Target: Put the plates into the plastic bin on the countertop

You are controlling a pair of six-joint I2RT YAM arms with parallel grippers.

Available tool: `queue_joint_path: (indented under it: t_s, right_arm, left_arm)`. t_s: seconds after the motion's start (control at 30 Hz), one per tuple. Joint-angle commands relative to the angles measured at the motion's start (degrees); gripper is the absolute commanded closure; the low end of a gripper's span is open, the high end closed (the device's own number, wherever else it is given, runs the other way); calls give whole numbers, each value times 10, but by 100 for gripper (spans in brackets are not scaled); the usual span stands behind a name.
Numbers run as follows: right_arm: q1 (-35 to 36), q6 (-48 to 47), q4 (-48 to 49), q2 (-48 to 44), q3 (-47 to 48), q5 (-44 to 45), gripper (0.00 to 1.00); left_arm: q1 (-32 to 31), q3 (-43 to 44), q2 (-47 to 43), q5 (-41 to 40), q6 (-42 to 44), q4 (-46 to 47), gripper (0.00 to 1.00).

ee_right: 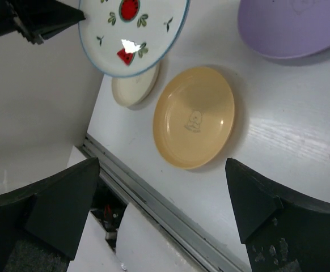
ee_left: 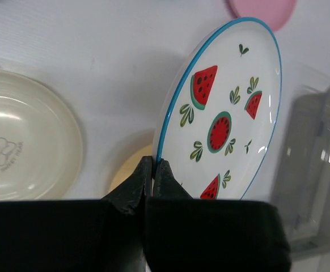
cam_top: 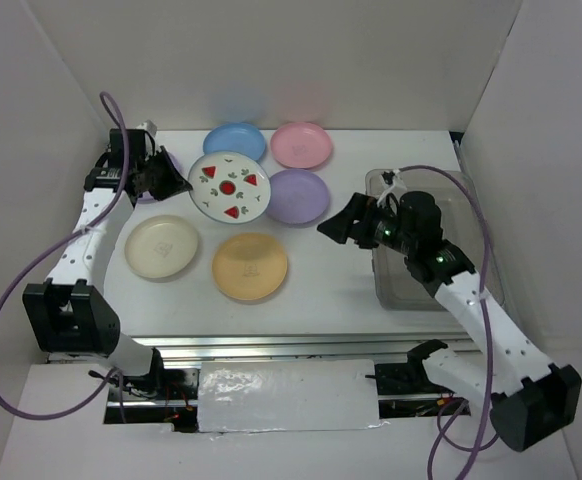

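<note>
Quick count from the overhead view: seven plates in sight. That breaks down as one blue plate (cam_top: 236, 140), one pink plate (cam_top: 302, 145), two purple plates (cam_top: 301, 197), one cream plate (cam_top: 161, 247), one yellow-orange plate (cam_top: 250, 266) and one white watermelon plate (cam_top: 230, 186), so a single one of each colour except purple. Only one plastic bin (cam_top: 411, 297). Arms: two, a left arm (cam_top: 84, 228) and a right arm (cam_top: 479, 308).

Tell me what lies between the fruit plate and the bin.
In the top view: a purple plate and the open right tool, between the fruit plate and the bin.
</note>
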Motion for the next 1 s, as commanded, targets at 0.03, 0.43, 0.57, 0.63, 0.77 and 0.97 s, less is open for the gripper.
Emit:
queue_joint_path:
  t_s: [0.03,0.43,0.57,0.63,0.77,0.97]
  right_arm:
    - [-13,13,131,91,70,-75,0]
    - [10,51,203,289,132,-113,17]
    - [31,60,205,326,147,-100,27]
    - [38,67,212,336,149,-99,38]
    - [42,73,215,336,152,-85,58]
    - [47,94,218,284,129,-27,100]
  left_arm:
    - [-1,-21,-69,144,-38,82,100]
    - [0,-104,-132,269,-67,146,100]
    - [0,-121,-137,289,-76,166,100]
    - [0,-127,-142,285,-77,170,100]
    - [-4,-130,-143,280,-69,163,100]
    - [-15,-114,-136,244,-50,130,100]
